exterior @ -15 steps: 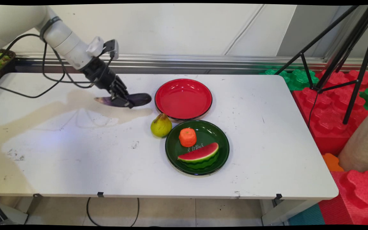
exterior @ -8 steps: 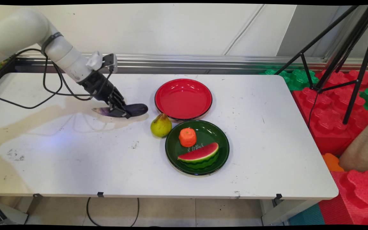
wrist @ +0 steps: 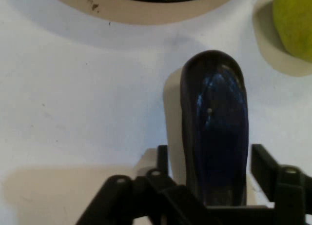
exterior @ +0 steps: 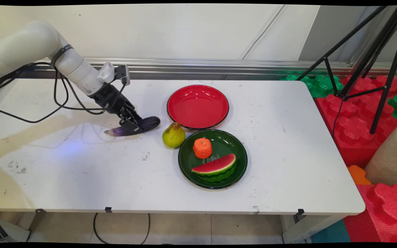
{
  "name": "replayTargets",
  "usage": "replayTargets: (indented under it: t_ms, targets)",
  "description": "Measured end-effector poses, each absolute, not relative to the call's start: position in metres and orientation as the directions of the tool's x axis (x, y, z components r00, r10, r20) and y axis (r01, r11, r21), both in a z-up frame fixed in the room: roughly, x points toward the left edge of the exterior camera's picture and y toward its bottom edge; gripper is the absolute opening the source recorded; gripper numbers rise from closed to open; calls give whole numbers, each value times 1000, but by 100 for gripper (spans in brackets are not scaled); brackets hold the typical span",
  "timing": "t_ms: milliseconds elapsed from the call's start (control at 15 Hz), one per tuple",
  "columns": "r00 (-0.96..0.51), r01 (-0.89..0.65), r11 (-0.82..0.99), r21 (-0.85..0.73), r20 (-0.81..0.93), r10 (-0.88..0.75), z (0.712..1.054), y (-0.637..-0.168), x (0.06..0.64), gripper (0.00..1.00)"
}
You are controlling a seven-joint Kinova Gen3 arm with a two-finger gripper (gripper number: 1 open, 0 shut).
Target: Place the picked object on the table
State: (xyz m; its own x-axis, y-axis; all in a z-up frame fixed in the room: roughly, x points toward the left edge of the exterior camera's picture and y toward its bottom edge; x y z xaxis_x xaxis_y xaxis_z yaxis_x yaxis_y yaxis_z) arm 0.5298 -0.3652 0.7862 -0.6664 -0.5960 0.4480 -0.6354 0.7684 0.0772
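Purple and glossy, a long toy eggplant (exterior: 134, 126) is resting between the open fingers of the black two-finger gripper (exterior: 132, 124) on the white table (exterior: 81, 172), just left of a yellow-green pear (exterior: 173, 135); the red round plate (exterior: 197, 106) is lying bare beyond it.

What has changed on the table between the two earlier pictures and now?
The gripper, now open around the eggplant, has carried it down and toward the table's near side; it now sits low beside the pear. The eggplant was let go. The pear, the red plate, and the green plate with the carrot piece and watermelon slice stayed where they were.
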Motion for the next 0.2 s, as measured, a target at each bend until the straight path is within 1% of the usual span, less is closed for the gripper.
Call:
replayTargets:
  t_ms: [200]
  targets:
    - [-664, -638, 766, 72, 452, -596, 786, -365, 531, 100]
